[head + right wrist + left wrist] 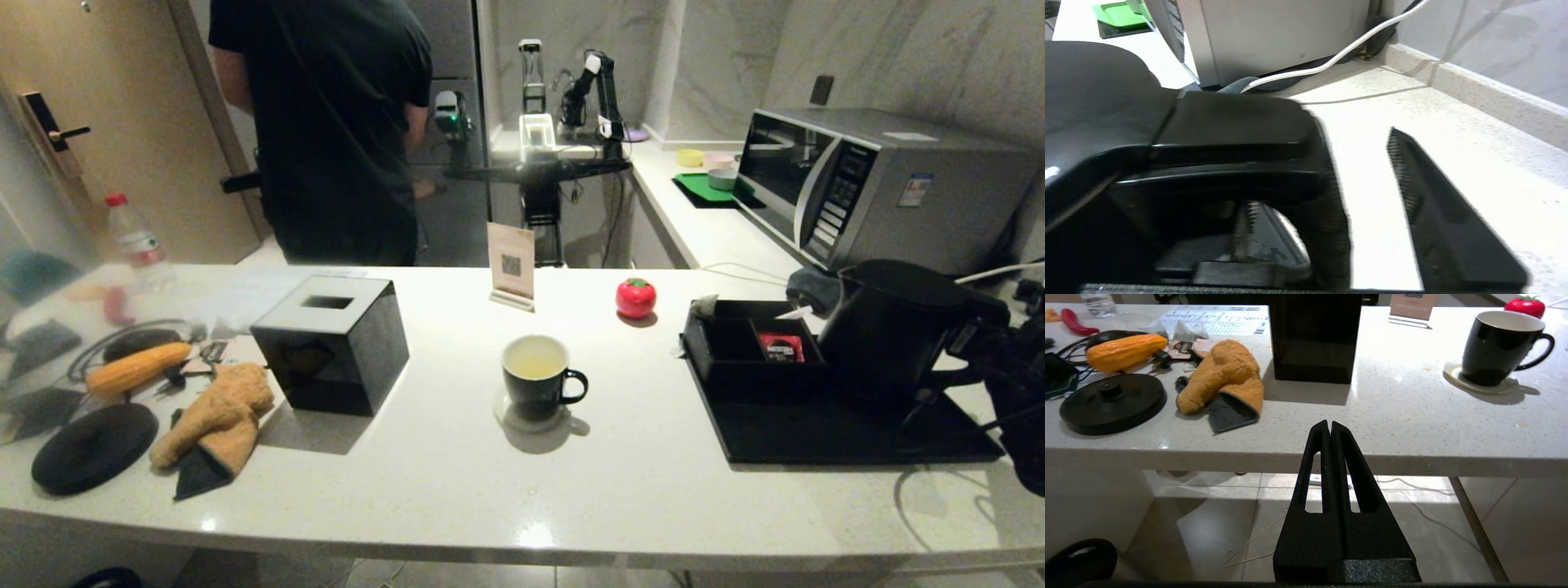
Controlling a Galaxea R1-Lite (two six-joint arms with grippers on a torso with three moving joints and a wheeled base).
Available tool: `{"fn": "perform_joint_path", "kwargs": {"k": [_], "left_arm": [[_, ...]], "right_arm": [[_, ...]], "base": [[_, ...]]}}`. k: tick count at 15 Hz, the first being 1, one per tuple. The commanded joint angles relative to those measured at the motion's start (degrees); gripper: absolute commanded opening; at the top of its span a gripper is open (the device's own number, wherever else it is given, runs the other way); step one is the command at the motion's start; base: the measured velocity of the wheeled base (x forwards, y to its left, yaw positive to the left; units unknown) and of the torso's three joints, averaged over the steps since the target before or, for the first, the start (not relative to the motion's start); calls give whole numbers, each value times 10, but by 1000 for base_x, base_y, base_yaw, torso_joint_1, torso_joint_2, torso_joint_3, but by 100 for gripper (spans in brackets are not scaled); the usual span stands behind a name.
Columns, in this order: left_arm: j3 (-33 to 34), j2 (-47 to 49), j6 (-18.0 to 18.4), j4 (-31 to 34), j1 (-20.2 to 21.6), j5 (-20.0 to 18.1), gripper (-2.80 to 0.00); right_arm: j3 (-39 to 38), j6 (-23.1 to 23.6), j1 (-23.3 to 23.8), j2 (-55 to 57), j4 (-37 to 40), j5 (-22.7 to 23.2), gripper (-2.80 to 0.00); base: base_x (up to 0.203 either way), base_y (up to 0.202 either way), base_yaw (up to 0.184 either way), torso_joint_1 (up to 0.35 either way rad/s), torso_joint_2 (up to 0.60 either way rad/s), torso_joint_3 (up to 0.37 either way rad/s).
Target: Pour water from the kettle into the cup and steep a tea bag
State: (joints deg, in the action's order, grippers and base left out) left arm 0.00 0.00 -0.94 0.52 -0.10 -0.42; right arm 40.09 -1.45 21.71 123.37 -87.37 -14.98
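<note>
Nearest the head camera, the white surface (pixel 522 490) carries the cup (pixel 536 377) at its middle, upright on a pale coaster (pixel 1479 381). Its ear handle points toward the robot's right. It is black outside, white inside, and holds pale yellowish water (pixel 535 365). No tea bag can be made out in it.

To the right, the kettle (pixel 894 327) stands upright on a black tray (pixel 816 433), itself black, with its loop handle turned toward the right arm. The right tool (pixel 1361 204) sits at that handle with its fingers spread apart: one finger (pixel 1429 196) lies outside the handle and the other shows through the loop. Neither is pressed on it.

The left tool (pixel 1329 428) is held level in front of the surface's front edge, fingers closed together, holding nothing.
</note>
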Motion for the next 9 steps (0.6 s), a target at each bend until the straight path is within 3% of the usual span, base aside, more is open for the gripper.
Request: {"fn": "perform_joint_path", "kwargs": {"k": [1, 9], "left_arm": [[0, 0, 0, 0, 0, 0, -280], [0, 0, 0, 0, 0, 0, -280]], "right_arm": [[-16, 1, 0, -6, -25, 0, 0], [-55, 4, 0, -42, -26, 0, 0]], "base": [[0, 0, 0, 0, 0, 0], [0, 0, 0, 0, 0, 0]]}}
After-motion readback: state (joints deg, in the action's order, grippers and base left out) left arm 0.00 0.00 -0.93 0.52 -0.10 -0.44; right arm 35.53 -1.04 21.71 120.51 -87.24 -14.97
